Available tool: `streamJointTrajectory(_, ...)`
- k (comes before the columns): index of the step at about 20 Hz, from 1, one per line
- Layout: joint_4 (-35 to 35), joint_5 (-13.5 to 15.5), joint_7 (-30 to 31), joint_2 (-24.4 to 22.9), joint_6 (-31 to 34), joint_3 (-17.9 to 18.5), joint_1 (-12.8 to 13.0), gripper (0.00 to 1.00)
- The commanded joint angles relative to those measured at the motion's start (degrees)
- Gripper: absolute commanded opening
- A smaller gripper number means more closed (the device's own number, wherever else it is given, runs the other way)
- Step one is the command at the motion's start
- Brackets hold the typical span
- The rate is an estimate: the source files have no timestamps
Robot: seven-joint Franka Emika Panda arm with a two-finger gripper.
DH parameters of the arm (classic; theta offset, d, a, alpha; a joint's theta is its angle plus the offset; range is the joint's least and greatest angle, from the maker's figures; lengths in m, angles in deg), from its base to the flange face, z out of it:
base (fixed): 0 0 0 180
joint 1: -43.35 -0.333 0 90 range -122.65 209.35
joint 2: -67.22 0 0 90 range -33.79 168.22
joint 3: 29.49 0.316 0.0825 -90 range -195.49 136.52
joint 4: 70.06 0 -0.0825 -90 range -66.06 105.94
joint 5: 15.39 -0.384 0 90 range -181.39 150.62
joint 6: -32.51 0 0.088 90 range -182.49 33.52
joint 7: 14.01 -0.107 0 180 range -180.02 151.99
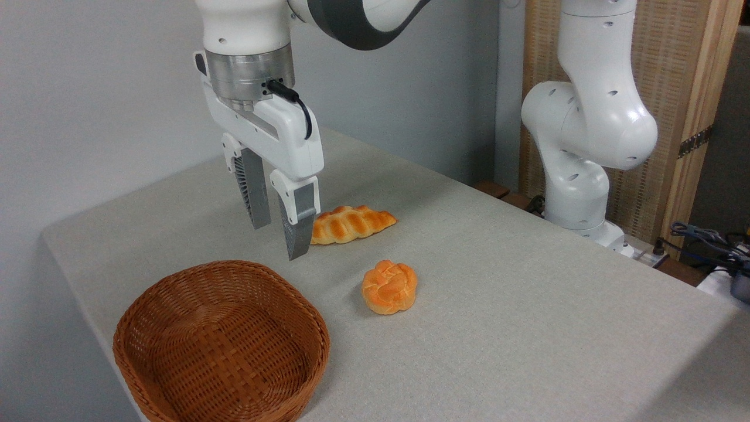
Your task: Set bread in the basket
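Hand: your hand (280, 239) hangs above the desk with its two fingers (297, 225) pointing down and spread apart, nothing between them.
Hand position: you have it just left of the bread, above the far rim of the basket; the near fingertip overlaps the loaf's left end in this view, but they do not touch.
Bread: the bread (351, 224), a long braided loaf, lies flat on the desk behind the hand's fingers, its long axis running left to right, right end tapered and free.
Basket: the basket (149, 316), brown wicker, sits at the near left corner of the desk, open side up, with nothing inside; you see its woven bottom.
Bun: a round knotted orange bun (389, 286) lies on the desk in front of the loaf and to the right of the basket, apart from both.
Desk: the desk (527, 305) has a pale grey cloth-like top.
Arm: the white arm's base (577, 146) stands at the far right edge of the desk.
Background: a wooden slatted panel (674, 88) stands behind the base.
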Motion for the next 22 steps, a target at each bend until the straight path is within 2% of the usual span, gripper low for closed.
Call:
streamJointTrajectory(1, -0.21, 0.26, -1.16, -0.48, 1.15, 1.36, 0.17, 1.00)
streamJointTrajectory(15, -0.21, 0.26, -1.25, -0.48, 1.42, 1.37, 0.26, 1.00)
streamJointTrajectory(22, 1.89, 0.26, -1.34, -1.01, 1.51, 0.76, 0.70, 1.00)
